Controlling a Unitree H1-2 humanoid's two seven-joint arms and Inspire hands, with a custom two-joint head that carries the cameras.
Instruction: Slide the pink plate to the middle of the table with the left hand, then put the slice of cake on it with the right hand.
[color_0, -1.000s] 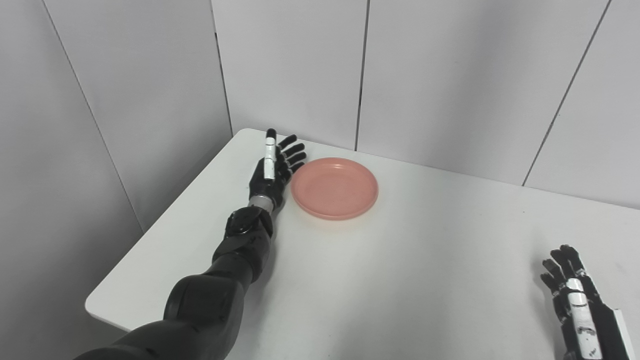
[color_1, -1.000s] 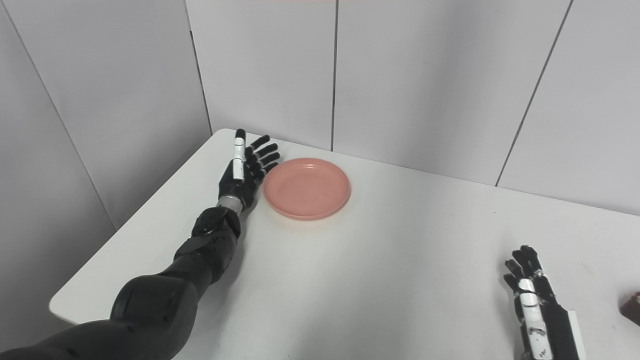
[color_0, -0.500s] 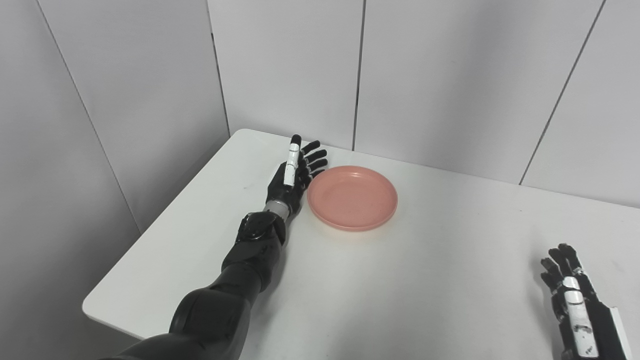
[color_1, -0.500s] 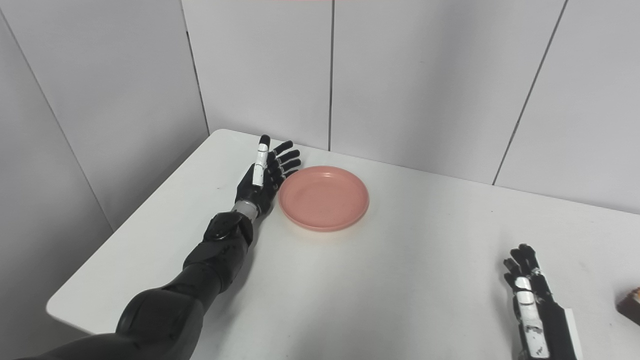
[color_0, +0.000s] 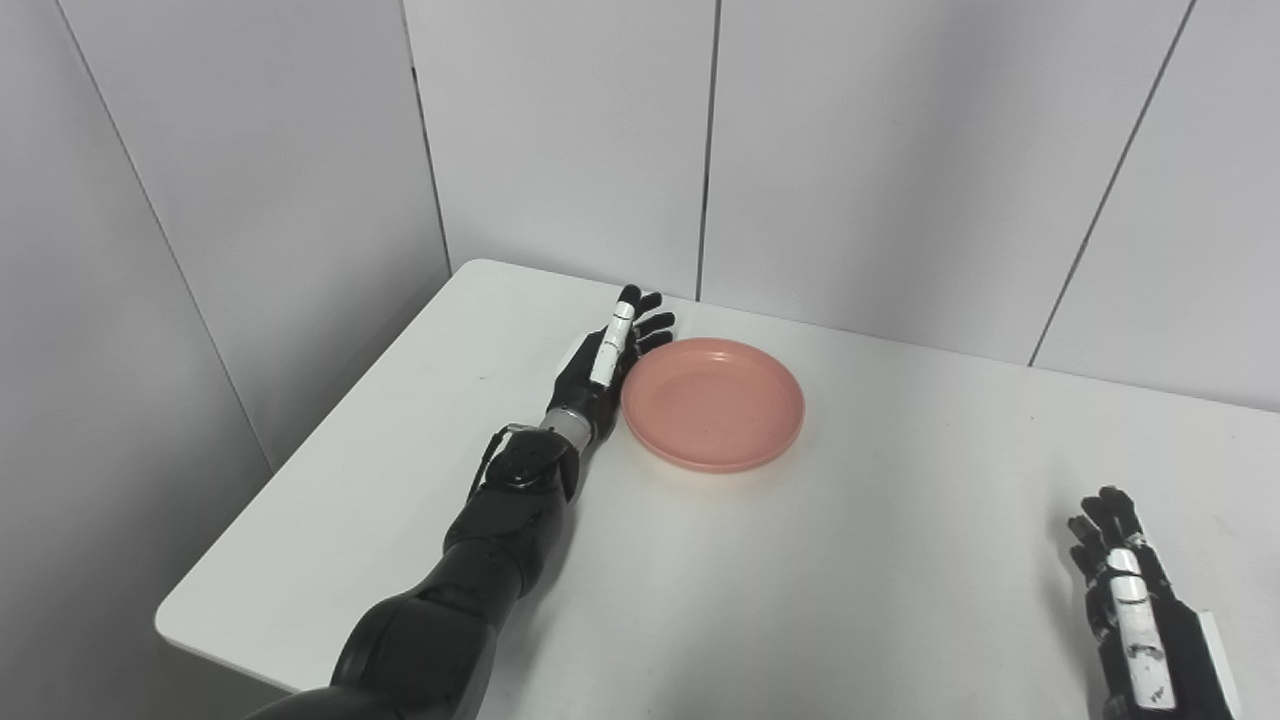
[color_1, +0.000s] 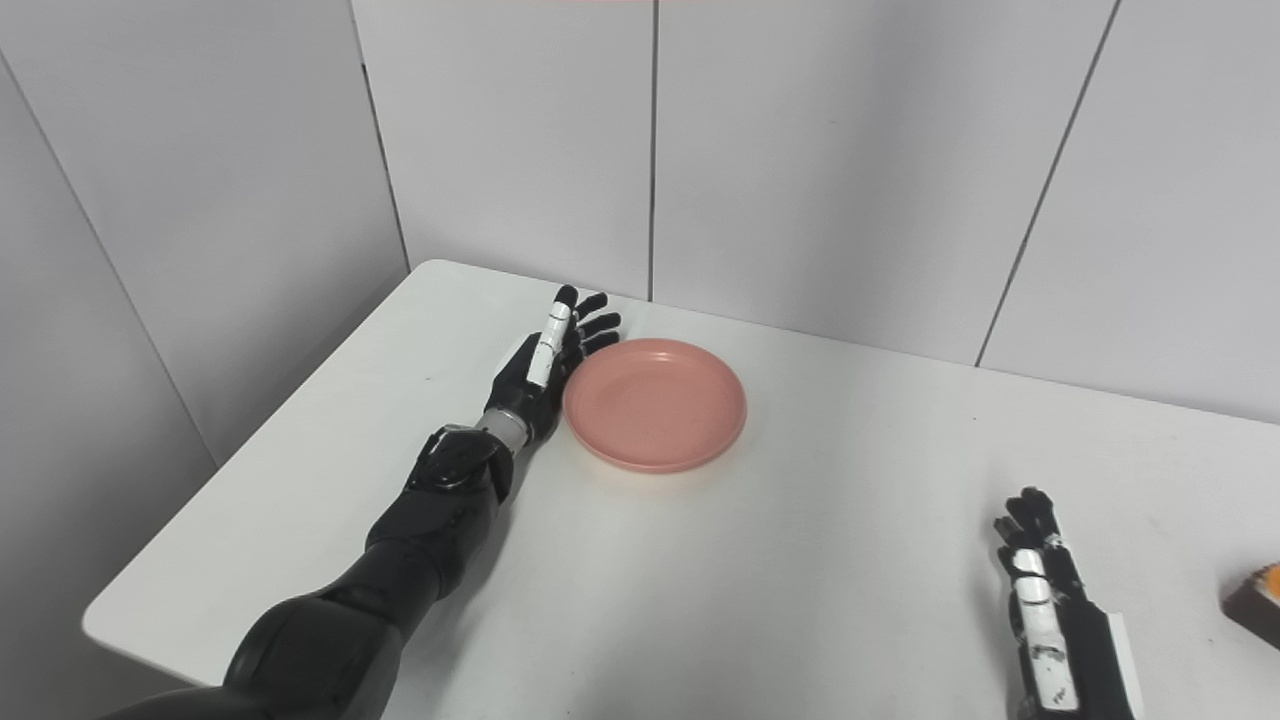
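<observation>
Cake slice (color_1: 1258, 602) cut off at frame edge; both robot hands splayed, holding nothing.

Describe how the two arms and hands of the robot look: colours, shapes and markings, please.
Both arms are glossy black with rounded, jointed shells. The left hand is black with a white segmented strip along one finger and a silver ring at the wrist. The right hand is also black, with white patches bearing small dark marks and a white edge at the wrist.
</observation>
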